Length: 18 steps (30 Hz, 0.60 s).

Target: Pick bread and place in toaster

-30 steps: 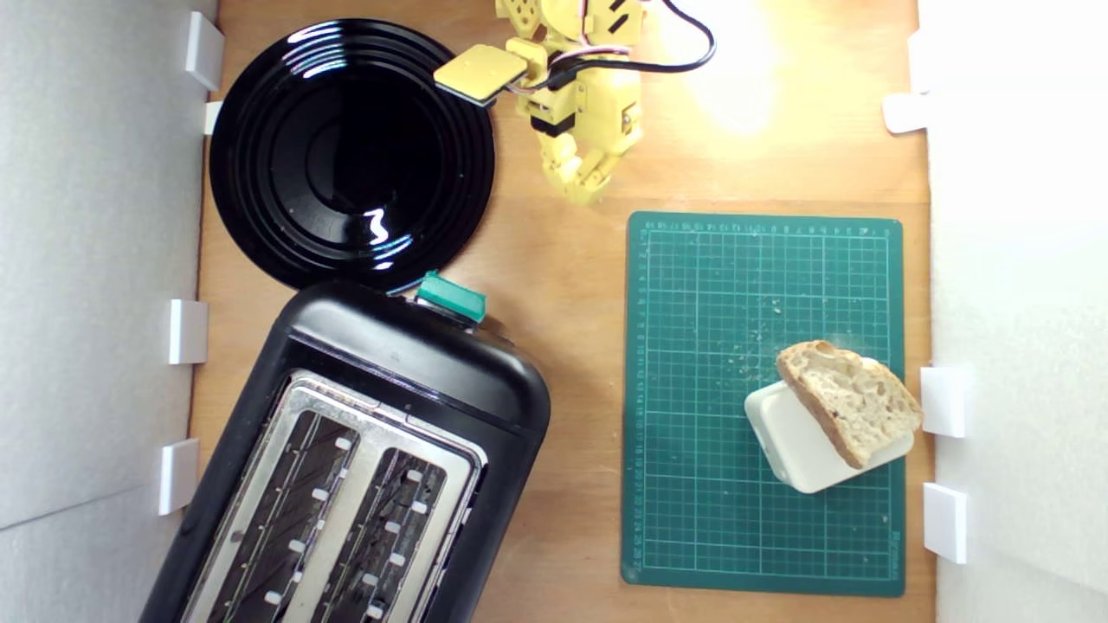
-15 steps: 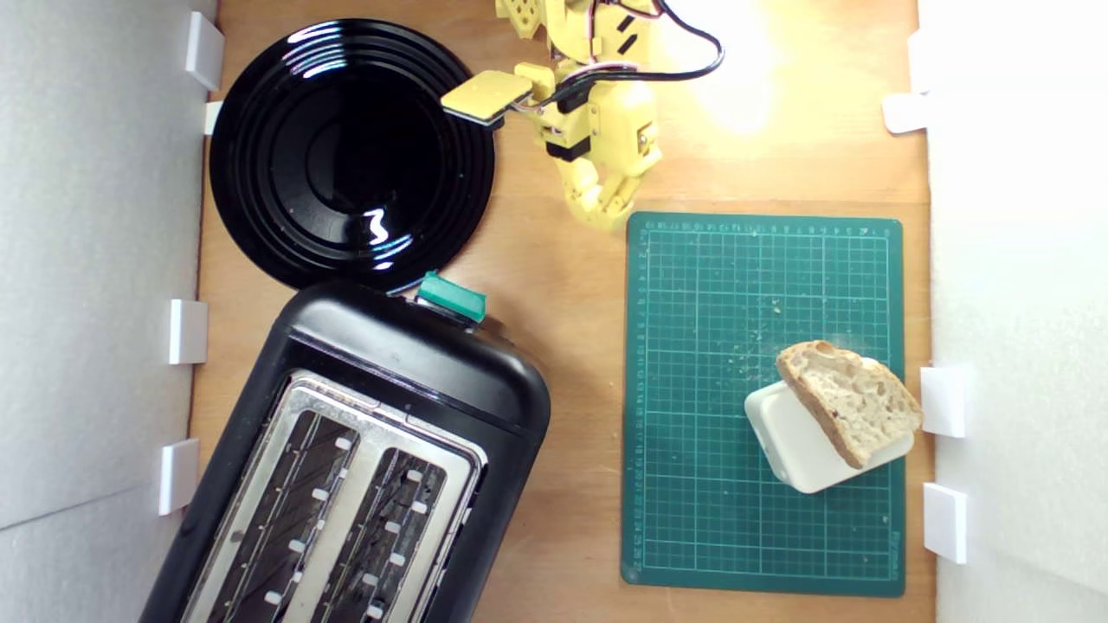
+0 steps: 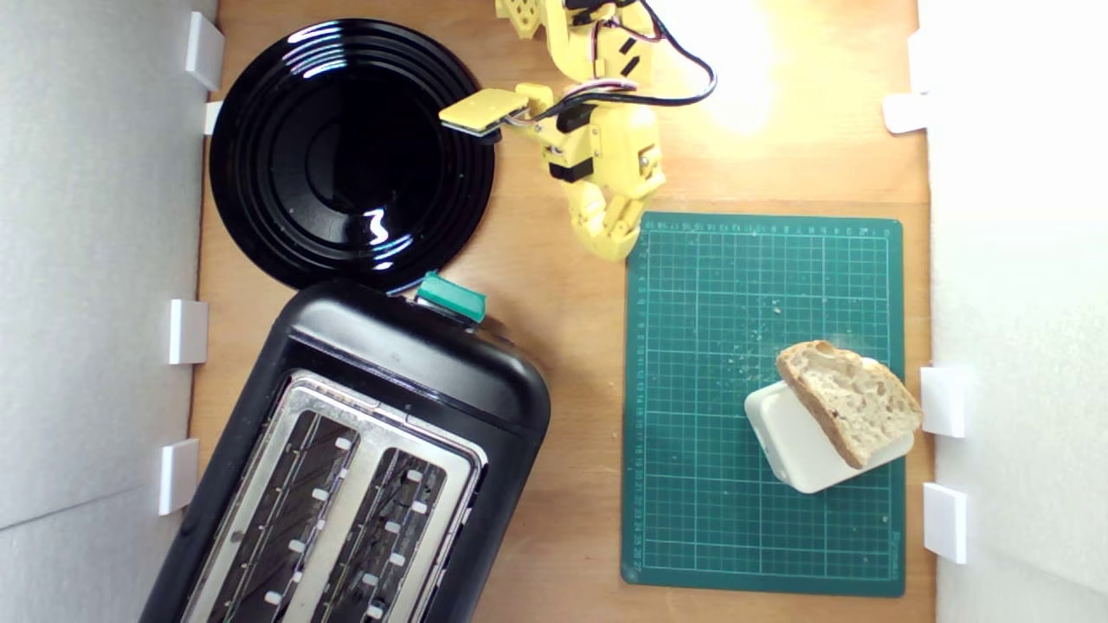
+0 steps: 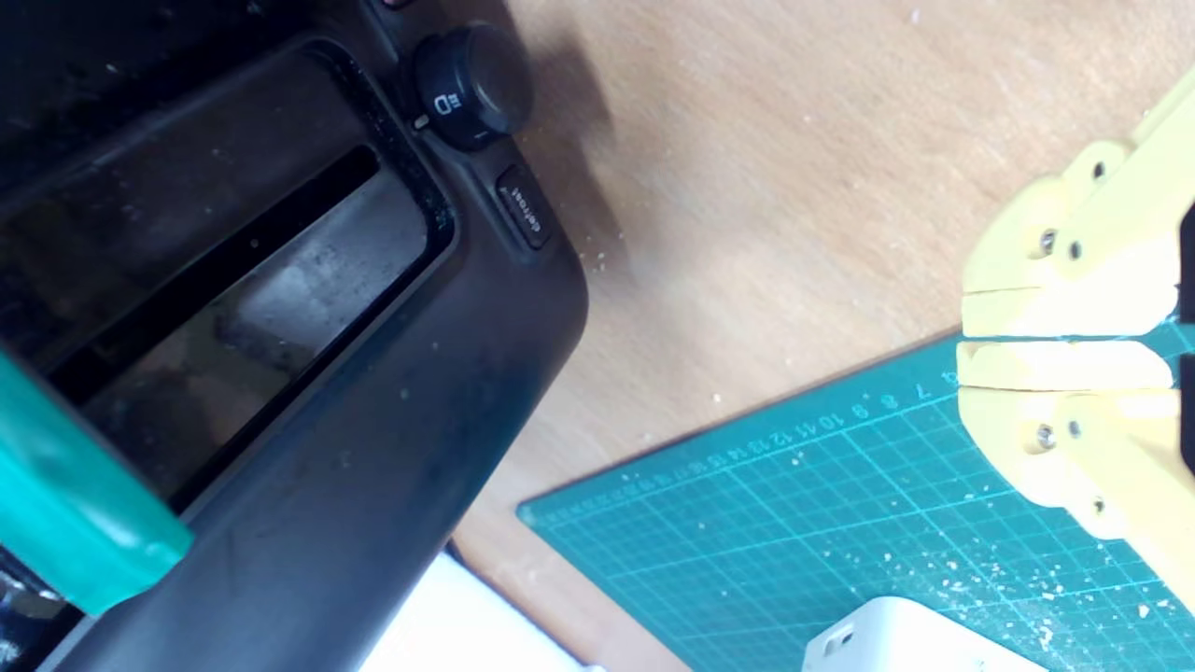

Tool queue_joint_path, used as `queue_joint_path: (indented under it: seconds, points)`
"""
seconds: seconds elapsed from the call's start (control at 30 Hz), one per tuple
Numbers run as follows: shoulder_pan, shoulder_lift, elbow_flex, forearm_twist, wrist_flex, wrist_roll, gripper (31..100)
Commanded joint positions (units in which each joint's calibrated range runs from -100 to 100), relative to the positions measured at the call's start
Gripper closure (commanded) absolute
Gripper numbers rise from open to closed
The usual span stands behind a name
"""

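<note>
Wrist view cuts the toaster (image 4: 308, 392) off on two sides — only its dark end, a knob, a button and part of the teal lever (image 4: 65, 504) show. Gripper (image 4: 971, 338) fingers are pressed together over the mat's (image 3: 692, 484) corner. Bread (image 3: 848, 411) lies well apart from the fingertips, leaning on a white block (image 3: 792, 446), long axis diagonal, crust toward the toaster.

Wooden tabletop (image 3: 571, 363) flanked by white foam-board walls (image 3: 95, 346) held with white clips (image 3: 187, 331); bright glare patch (image 3: 744, 78) on the wood at the far edge.
</note>
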Motion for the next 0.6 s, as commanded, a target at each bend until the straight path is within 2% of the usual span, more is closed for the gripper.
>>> queue_joint_path:
  seconds: [0.0, 0.03, 0.2, 0.3, 0.43, 0.57]
  points:
    - [-0.9, 1.85, -1.68, 0.66, -4.53, -0.84, 96.4]
    - [-1.14, 2.34, -1.68, 0.75, -5.3, -1.58, 96.4]
    - [-2.27, 6.25, -1.87, 8.37, -10.33, -7.38, 96.4]
    - [-2.43, 9.0, -1.78, 11.54, -13.74, -9.27, 96.4]
    - [-4.12, 15.07, -1.78, 11.99, -21.59, -9.63, 95.8]
    - [-4.93, 23.23, -1.87, 11.99, -32.69, -9.79, 88.5]
